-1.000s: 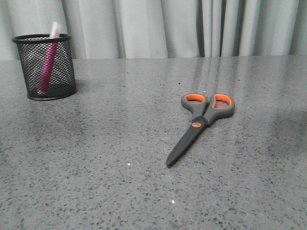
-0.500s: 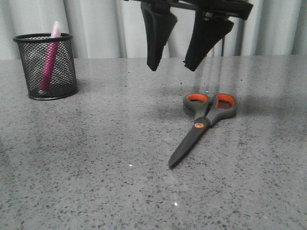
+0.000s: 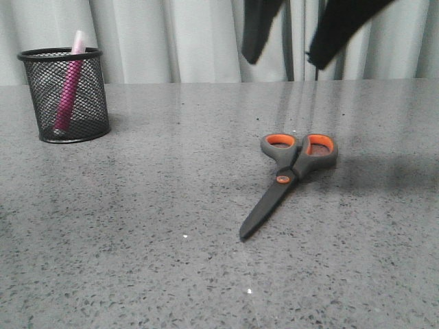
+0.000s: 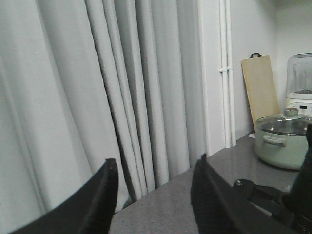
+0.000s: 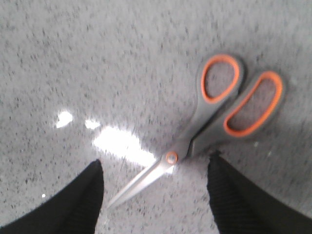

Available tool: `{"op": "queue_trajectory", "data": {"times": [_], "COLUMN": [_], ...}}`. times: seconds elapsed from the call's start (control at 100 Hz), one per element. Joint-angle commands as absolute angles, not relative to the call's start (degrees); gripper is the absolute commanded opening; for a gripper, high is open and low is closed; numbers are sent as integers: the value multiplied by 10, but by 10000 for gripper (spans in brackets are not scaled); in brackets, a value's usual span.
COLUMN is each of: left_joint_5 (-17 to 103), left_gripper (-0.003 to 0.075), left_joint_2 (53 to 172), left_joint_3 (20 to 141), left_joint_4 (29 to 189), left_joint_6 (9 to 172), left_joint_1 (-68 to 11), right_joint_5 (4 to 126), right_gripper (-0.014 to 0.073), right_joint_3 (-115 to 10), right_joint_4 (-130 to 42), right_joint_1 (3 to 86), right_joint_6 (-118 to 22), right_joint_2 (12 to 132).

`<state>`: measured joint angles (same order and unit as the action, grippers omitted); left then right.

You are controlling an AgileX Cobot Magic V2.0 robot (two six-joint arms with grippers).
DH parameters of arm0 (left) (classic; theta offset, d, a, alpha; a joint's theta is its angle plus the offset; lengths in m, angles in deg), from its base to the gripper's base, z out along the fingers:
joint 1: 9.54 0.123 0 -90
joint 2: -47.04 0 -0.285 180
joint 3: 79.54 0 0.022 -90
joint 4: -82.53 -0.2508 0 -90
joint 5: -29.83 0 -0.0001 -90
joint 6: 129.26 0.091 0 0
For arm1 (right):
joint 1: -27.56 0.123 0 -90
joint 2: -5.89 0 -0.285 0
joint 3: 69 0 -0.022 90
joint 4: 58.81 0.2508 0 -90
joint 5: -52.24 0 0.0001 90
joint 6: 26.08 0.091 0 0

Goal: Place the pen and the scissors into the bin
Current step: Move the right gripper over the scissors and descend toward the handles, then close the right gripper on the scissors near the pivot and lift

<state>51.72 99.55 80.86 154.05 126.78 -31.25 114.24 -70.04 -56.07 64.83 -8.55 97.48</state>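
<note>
The scissors [image 3: 285,179] lie flat on the grey table, right of centre, closed, with the orange-lined loops far and the blade tip near. The right wrist view shows them [image 5: 214,117] straight below. My right gripper [image 3: 283,64] hangs open and empty well above the loops; its fingers [image 5: 87,200] straddle the pivot from a height. The black mesh bin [image 3: 92,103] stands at the far left with the pink pen [image 3: 68,89] leaning inside, its pale cap above the rim. My left gripper [image 4: 156,161] is open and empty, facing the curtain, out of the front view.
A grey curtain [image 3: 206,41] hangs behind the table's far edge. The left wrist view shows a pale green lidded pot [image 4: 282,141], a wooden board [image 4: 261,92] and a blender [image 4: 300,83] on the counter beyond the table.
My right gripper came into the front view over the scissors, then moved down and to the right. The scissors, bin and pen have not moved.
</note>
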Motion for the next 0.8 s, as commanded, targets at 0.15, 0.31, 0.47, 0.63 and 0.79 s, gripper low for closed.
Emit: {"op": "queue_trajectory", "data": {"times": [0.15,0.31,0.47,0.63,0.79], "left_joint_5": [499,499,494,493,491], "left_gripper": [316,316,316,315,315], "left_joint_2": [994,994,994,989,980], "left_joint_3": [823,823,823,823,823], "left_joint_4": [1558,1558,1559,1560,1560], "left_joint_6": [1269,1269,1269,1269,1269], "left_joint_1": [-352,-377,-396,-408,-409], "right_joint_5": [997,954,960,966,979], "right_gripper": [414,414,414,414,412], "right_joint_3": [-572,-557,-558,-558,-558], "right_joint_4": [-572,-574,-580,-638,-706], "right_joint_1": [661,660,660,660,660], "right_joint_6": [15,38,106,204,270], "right_joint_2": [907,928,964,987,987]}}
